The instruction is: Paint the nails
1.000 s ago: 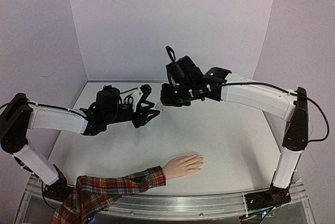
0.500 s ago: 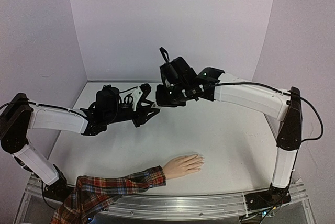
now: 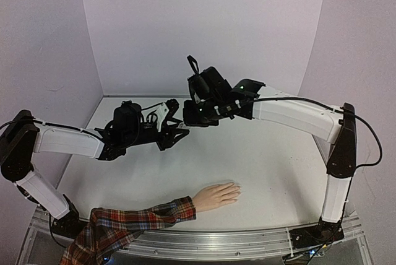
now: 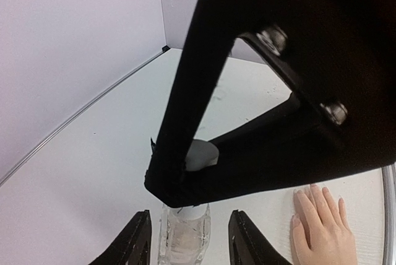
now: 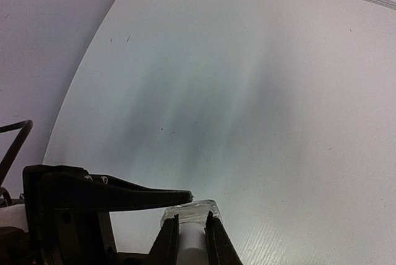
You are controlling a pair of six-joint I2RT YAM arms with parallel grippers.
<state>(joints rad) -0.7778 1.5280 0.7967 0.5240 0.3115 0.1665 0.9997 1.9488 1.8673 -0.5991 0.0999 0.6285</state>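
A small clear bottle point(image 4: 184, 240) with a white cap point(image 4: 199, 155) hangs above the table. My right gripper point(image 5: 192, 225) is shut on the cap point(image 5: 193, 246), with the clear bottle body point(image 5: 189, 210) beyond its fingertips. My left gripper point(image 4: 189, 228) is open; its jaws stand either side of the bottle with a gap on each side. In the top view the two grippers meet, left point(image 3: 176, 130) and right point(image 3: 185, 118). The mannequin hand point(image 3: 216, 195) lies flat near the front edge, and its pale nails point(image 4: 296, 220) are barely distinct from the skin.
The red plaid sleeve point(image 3: 142, 218) runs from the hand to the front left corner. Purple walls close in the back and both sides. The right gripper's black body point(image 4: 278, 91) fills much of the left wrist view.
My right gripper has moved a little left, closing in over the left gripper. The left arm and the mannequin hand have not moved.
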